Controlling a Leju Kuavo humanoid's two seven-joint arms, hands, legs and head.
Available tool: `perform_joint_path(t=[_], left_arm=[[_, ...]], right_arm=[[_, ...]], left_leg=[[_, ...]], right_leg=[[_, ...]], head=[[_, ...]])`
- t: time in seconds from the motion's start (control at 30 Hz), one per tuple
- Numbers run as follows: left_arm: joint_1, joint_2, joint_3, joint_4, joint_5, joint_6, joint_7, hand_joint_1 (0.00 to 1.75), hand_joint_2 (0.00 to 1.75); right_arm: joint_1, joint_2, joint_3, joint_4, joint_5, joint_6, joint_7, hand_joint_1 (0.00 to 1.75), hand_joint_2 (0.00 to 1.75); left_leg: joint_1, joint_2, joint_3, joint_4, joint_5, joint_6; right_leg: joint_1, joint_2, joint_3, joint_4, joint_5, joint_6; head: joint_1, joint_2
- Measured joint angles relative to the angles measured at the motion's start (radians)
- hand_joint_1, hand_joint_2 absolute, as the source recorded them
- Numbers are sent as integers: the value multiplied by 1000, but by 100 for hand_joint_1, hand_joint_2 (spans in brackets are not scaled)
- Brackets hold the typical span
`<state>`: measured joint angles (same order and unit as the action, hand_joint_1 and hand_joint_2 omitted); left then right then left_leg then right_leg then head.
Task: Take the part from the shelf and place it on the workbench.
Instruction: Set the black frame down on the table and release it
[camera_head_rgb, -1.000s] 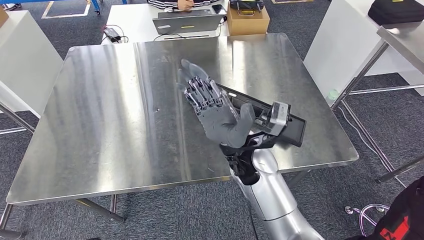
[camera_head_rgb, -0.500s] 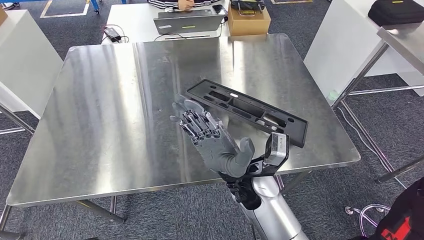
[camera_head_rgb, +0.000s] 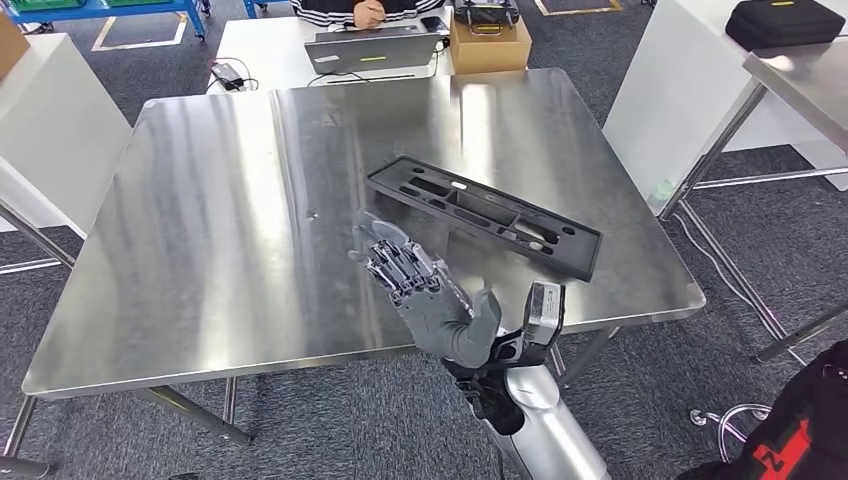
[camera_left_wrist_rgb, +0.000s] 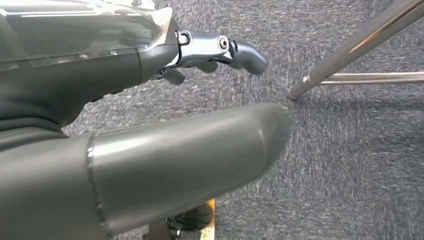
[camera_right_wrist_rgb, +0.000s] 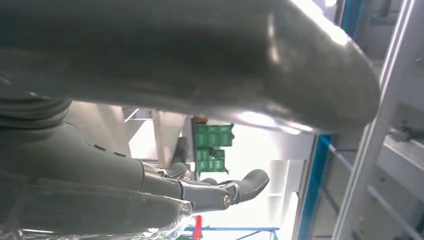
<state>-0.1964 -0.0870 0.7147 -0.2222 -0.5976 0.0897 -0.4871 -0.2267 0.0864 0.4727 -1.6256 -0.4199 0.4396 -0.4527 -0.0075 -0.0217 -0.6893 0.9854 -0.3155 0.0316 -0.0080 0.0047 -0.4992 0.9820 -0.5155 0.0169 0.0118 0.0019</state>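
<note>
A: Nearest the counter's (camera_head_rgb: 200, 300) front edge?
B: Right hand (camera_head_rgb: 425, 295), palm up, fingers (camera_head_rgb: 392, 262) spread, holding nothing.
A: The part (camera_head_rgb: 485, 214)?
B: Just beyond that hand, flat on the counter.
A: Left hand (camera_left_wrist_rgb: 125, 115)?
B: Over carpet, fingers spread, empty.

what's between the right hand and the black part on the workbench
Nothing: in the head view only bare steel of the workbench separates the right hand from the black part.
</note>
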Motion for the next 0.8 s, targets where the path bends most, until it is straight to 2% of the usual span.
perform_joint_path(t=[0.03, 0.07, 0.1, 0.17, 0.2, 0.23, 0.27, 0.3, 0.37, 0.4, 0.43, 0.53, 0.57, 0.6, 0.63, 0.7, 0.73, 0.77, 0.8], left_arm=[[0, 1, 0, 0, 0, 0, 0, 0, 0], [1, 2, 0, 0, 0, 0, 0, 0, 0], [1, 2, 0, 0, 0, 1, 0, 0, 0], [1, 2, 0, 0, 1, 0, 1, 0, 0], [1, 2, 0, 0, 1, 0, 1, 0, 0], [2, 3, 0, 0, 2, -1, 1, 0, 0], [2, 3, 0, 0, 2, -3, 1, 0, 0], [2, 4, 0, 0, 2, -4, 0, 0, 0], [2, 7, 0, 0, 1, -7, 0, 0, 0], [2, 9, 0, 0, 0, -8, -1, 0, 0], [2, 10, 0, 0, 0, -9, -1, 0, 0], [2, 11, -1, 0, -1, -10, -1, 0, 0], [2, 11, -1, 0, -1, -10, -2, 0, 0], [2, 10, -1, 0, 0, -9, -2, 0, 0], [2, 10, -1, 0, 0, -9, -2, 0, 0], [2, 10, -1, 0, 1, -7, -2, 0, 0], [3, 10, -1, 0, 1, -6, -2, 0, 0], [4, 9, -1, 0, 1, -6, -2, 0, 0], [4, 9, -1, 0, 1, -6, -2, 0, 0]], right_arm=[[1, 0, 0, 0, 1, 0, 0, 0, 0], [3, 1, 0, 0, 1, 0, 0, 0, 0], [4, 1, 0, 0, 2, -1, 0, 0, 0], [9, 2, 0, 1, 4, -1, 0, 0, 0], [12, 2, 0, 2, 5, -1, 0, 0, 0], [15, 2, 0, 3, 7, -2, 0, 0, 0], [19, 2, 0, 4, 10, -4, 0, 0, 0], [22, 2, 0, 6, 14, -7, 0, 0, 0], [25, 3, 0, 6, 21, -11, 0, 0, 0], [26, 4, 0, 7, 22, -12, 0, 0, 0], [27, 5, 1, 7, 23, -13, -1, 0, 0], [32, 6, 1, 7, 25, -15, -4, 0, 0], [33, 5, 1, 7, 26, -16, -5, 0, 0], [34, 5, 1, 7, 26, -16, -6, 0, 0], [36, 4, 1, 7, 27, -17, -7, 0, 0], [43, 2, 1, 8, 29, -18, -8, 0, 0], [46, 1, 1, 8, 29, -18, -8, 0, 0], [48, 0, 1, 9, 30, -18, -8, 0, 0], [49, -1, 1, 9, 31, -18, -8, 0, 0]], left_leg=[[3, 1, -5, 1, -5, -8], [5, 2, -13, 16, -28, -16], [8, 4, -27, 53, -72, -22], [15, 10, -60, 180, -185, -35], [18, 12, -73, 248, -223, -42], [21, 15, -73, 293, -238, -47], [23, 16, -54, 300, -233, -50], [26, 18, -13, 265, -215, -51], [28, 19, 104, 115, -184, -46], [26, 18, 147, 54, -178, -40], [24, 17, 170, 19, -178, -34], [17, 19, 169, 2, -167, -11], [18, 21, 164, -3, -158, 0], [19, 23, 158, -7, -149, 10], [19, 25, 149, -9, -140, 18], [16, 25, 125, -8, -123, 25], [15, 25, 113, -7, -114, 25], [14, 25, 102, -6, -106, 25], [13, 24, 92, -4, -99, 23]], right_leg=[[-3, -1, -3, -3, 9, -9], [-7, -2, -7, -6, 20, -19], [-12, -4, -13, -8, 31, -25], [-10, -5, -30, -7, 47, -30], [-10, -6, -41, -6, 55, -29], [-10, -7, -50, -4, 61, -26], [-10, -8, -58, -3, 66, -23], [-11, -8, -63, -2, 70, -19], [-9, -9, -69, 2, 74, -12], [-7, -9, -70, 4, 78, -7], [-6, -10, -72, 4, 81, -1], [-6, -10, -78, 5, 90, 20], [-6, -9, -88, 19, 78, 21], [-4, -8, -103, 52, 52, 18], [-5, -7, -126, 108, 13, 12], [-5, -6, -173, 247, -59, 5], [-5, -6, -183, 292, -75, 8], [-5, -6, -173, 299, -71, 16], [-5, -6, -145, 268, -54, 25]], head=[[0, 0], [0, 0], [-1, 0], [-2, 0], [-2, 0], [-2, 0], [-2, 0], [-2, 0], [-2, 0], [-1, 0], [-1, 0], [0, 0], [1, 0], [1, 0], [2, 0], [2, 0], [2, 0], [2, 0], [2, 0]])
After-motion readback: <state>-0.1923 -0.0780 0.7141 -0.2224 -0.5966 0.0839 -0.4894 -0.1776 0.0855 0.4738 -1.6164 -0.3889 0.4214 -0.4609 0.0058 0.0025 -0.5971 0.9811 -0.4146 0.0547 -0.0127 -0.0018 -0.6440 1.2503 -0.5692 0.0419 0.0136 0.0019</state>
